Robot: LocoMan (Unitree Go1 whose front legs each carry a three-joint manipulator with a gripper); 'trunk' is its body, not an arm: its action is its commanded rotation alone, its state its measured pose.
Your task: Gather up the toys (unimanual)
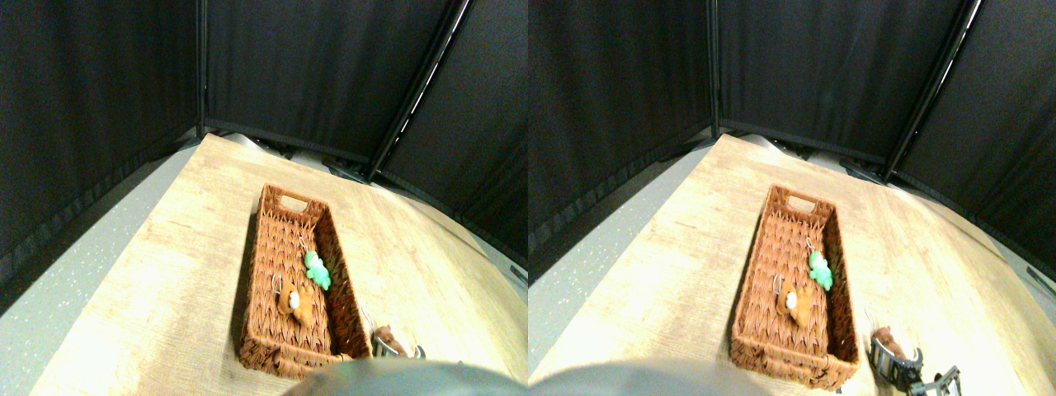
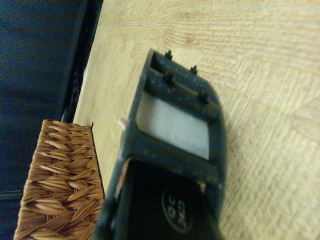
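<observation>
On a pale wood-grain table (image 1: 165, 272) backed by black curtains (image 1: 313, 66), a long brown wicker basket (image 1: 260, 272) is seen lying lengthwise, with a cut-out handle at its far end. 2 toys are already inside it: a green toy (image 1: 317, 270) against the right wall near the middle, and an orange toy (image 1: 295, 304) on the basket floor nearer the camera, each with a small metal loop. A 3rd, brown toy (image 1: 386, 337) is found outside, on the table just beside the basket's near right corner. The right gripper (image 1: 394, 348) is set low at that toy, its metal-and-black frame touching or nearly touching it; whether the jaws are apart, together or clamped on the toy cannot be told. From the wrist camera, only the dark jaw frame (image 2: 175, 130), bare table and a corner of the basket (image 2: 62, 185) are shown; the toy is hidden. The step in hand is judged to be the pick-up of the brown toy. Next, a firm grip on the soft body would be needed, then a lift clear of the basket wall, a short carry to the left, and a release over the basket floor. No brand, label or readable writing is visible on the basket, toys or table.
</observation>
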